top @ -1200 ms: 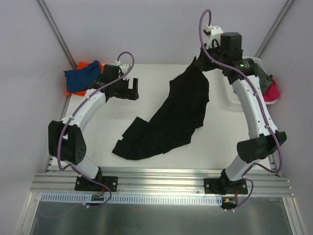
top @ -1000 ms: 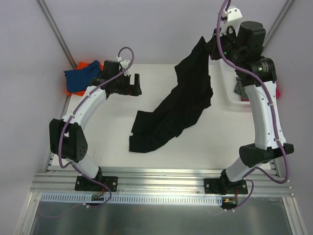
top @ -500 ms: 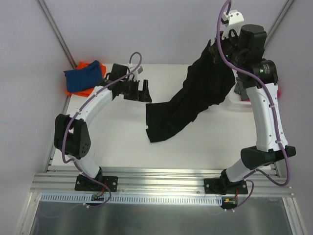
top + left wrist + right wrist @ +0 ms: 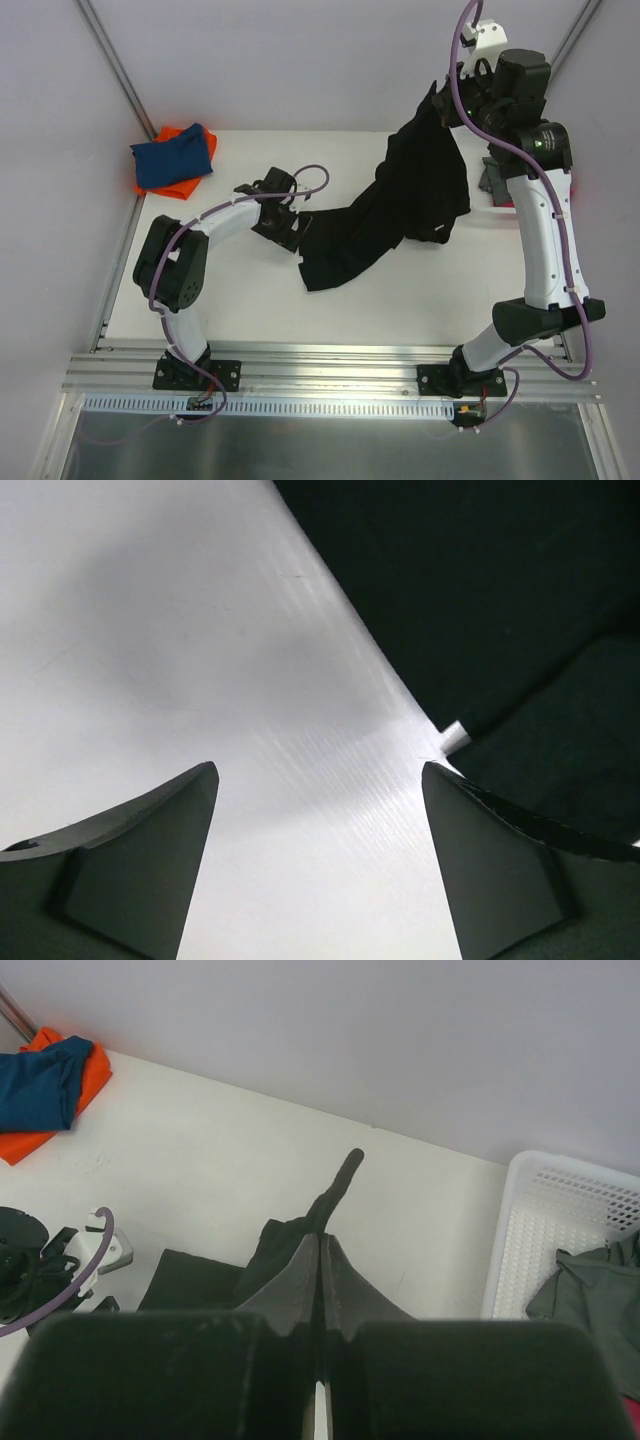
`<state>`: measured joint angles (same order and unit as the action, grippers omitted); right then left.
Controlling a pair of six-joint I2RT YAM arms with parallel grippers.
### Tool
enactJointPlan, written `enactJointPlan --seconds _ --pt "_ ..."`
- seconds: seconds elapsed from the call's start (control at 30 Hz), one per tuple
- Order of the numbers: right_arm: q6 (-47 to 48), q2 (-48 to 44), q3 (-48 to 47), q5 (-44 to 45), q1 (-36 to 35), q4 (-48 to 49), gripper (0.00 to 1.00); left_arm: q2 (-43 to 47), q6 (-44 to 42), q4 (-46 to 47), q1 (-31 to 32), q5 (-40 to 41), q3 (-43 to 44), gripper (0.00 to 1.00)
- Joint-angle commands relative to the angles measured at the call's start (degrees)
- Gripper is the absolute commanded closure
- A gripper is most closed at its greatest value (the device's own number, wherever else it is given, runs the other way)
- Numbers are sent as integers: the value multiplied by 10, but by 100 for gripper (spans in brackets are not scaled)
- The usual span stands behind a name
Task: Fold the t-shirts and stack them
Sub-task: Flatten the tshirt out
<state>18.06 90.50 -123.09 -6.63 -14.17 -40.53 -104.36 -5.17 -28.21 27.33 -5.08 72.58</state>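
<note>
Step in hand: getting the black t-shirt (image 4: 400,200) opened out for its fold. I judge no fold has been made in it, since it is a hanging, crumpled length.
Right gripper (image 4: 440,100): high in the upper right of the overhead frame. In its own wrist view my fingers are pressed together (image 4: 322,1240) and pinch a bunched bit of the black cloth, with a strip poking out beyond the tips.
Black t-shirt, place: it hangs from that pinch and slopes down to the middle of the frame. Its lower end rests on the table (image 4: 200,290).
Left gripper (image 4: 285,225): low over the table, just left of the shirt's lower end. My jaws stand spread (image 4: 320,780) with only bare table between them, so they hold nothing.
Cloth edge: in the left wrist view the black t-shirt (image 4: 500,600) fills the upper right. Its edge runs down to a small white tab (image 4: 455,735) right beside my right-hand finger (a label, I'd guess, though it is too small to be sure).
Next move, my judgement: shift the left gripper toward that edge, get one finger under the cloth, and close on a single layer near a corner. Then both arms can draw the shirt taut and lay it flat.
Risk: I could catch several layers, or push the edge away instead of getting under it.
Other shirts: the blue t-shirt (image 4: 175,160) lies on the orange t-shirt (image 4: 165,187) at the upper left, well apart from both grippers.
Basket (image 4: 540,1230): at the right edge of the right wrist view, with some grey-green cloth inside it.
</note>
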Motion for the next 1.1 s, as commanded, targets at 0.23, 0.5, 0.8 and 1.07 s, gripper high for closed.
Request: enactJointPlan --seconds 0.23,0.5,0.8,1.07 --pt "-20 5 -16 -6 10 31 99 -22 43 -39 -7 -102 60 23" --pt "-19 10 -16 -2 16 32 99 -48 82 -50 -5 -164 58 33" --pt "-28 13 -15 -7 24 31 99 -75 96 -51 -3 -184 73 42" --pt "-29 13 -14 -7 27 31 100 -88 102 -50 -3 -186 80 46"
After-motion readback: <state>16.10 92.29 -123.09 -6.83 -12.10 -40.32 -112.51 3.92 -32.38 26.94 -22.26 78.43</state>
